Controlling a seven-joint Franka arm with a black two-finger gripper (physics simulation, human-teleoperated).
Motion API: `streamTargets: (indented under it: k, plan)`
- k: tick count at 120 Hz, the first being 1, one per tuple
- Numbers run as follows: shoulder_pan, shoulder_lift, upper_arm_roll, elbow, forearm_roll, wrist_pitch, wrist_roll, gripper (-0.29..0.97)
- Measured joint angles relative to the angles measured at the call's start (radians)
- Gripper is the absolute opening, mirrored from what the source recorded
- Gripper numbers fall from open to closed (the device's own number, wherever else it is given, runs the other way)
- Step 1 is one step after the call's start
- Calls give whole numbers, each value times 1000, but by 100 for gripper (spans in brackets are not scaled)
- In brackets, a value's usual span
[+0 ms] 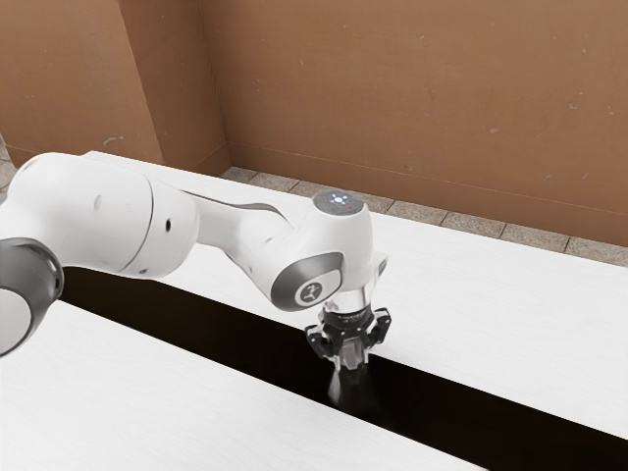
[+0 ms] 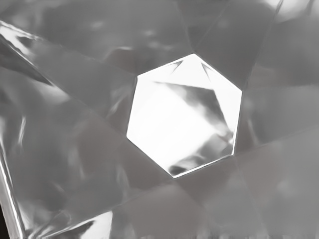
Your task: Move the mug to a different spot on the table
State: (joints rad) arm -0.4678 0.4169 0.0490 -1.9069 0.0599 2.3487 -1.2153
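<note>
Claw (image 1: 348,361) directly above clear faceted mug (image 1: 339,386), lower centre of exterior frame.
Mug at dark strip (image 1: 196,316) between white counter (image 1: 491,294) slabs; wrist view looks into its hexagonal base (image 2: 183,115); claw open or clamped: cannot tell.

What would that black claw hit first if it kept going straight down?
Most likely the clear faceted mug directly under the gripper; the wrist view looks down into it, though the gap is unclear.

White rounded arm (image 1: 147,226), grey joint caps, blue-lit wrist light, black gripper (image 1: 347,363)
</note>
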Motion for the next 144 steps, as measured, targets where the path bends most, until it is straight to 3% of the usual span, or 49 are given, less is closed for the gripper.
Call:
streamTargets:
  k: [28,92,120,144]
  plan:
    - [-7,-2,0,-8,43,-2,2,18]
    - [-16,-71,-1,-64,236,-4,-3,9]
    - [20,-215,-4,-212,387,1,-5,8]
    - [168,-292,-9,-369,591,121,-4,8]
